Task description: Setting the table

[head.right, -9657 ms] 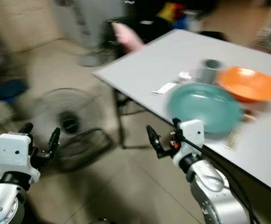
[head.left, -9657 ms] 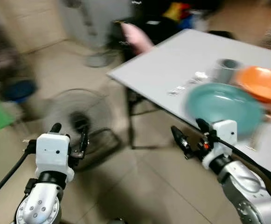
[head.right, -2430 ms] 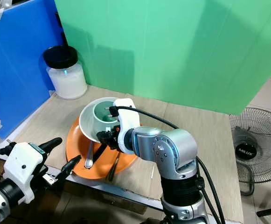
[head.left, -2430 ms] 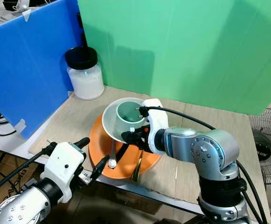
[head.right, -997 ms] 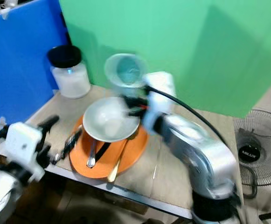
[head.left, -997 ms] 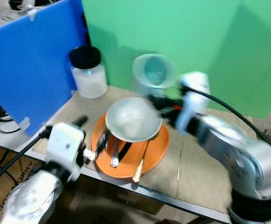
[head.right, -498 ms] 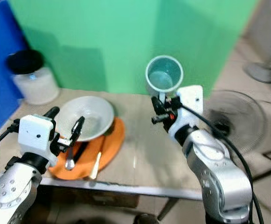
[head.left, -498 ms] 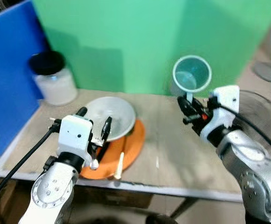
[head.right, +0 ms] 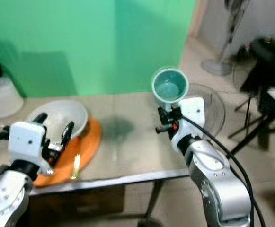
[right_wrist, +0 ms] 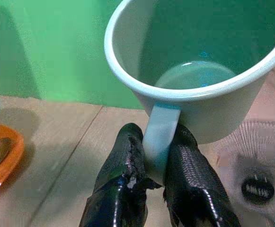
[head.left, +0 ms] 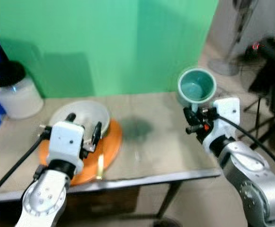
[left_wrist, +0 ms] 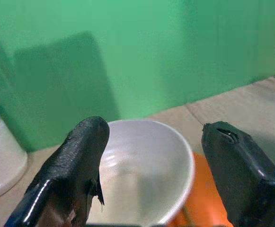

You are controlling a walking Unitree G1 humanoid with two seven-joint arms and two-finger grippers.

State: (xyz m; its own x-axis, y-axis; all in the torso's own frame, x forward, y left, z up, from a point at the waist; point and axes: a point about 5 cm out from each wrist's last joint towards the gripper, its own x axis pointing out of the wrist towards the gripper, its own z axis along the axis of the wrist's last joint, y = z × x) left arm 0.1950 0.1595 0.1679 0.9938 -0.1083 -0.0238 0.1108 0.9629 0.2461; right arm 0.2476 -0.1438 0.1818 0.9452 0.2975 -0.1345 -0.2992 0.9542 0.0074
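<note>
You have a smooth, glossy teal mug (right_wrist: 194,71) pinched between rough, textured black fingers (right_wrist: 120,189). The table (head.left: 170,142) looks like matt pale wood; the white bowl (left_wrist: 142,179) shines.

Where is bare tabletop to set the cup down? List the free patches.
Free: the table stretch between the orange plate and the right edge, below the cup held by the right gripper. Crowded: the left end, with bowl, plate, jar and the left gripper.

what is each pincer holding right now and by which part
The right pincer holds a teal mug by its handle, clamped between both fingers. The left pincer is open over the white bowl, holding nothing.
</note>
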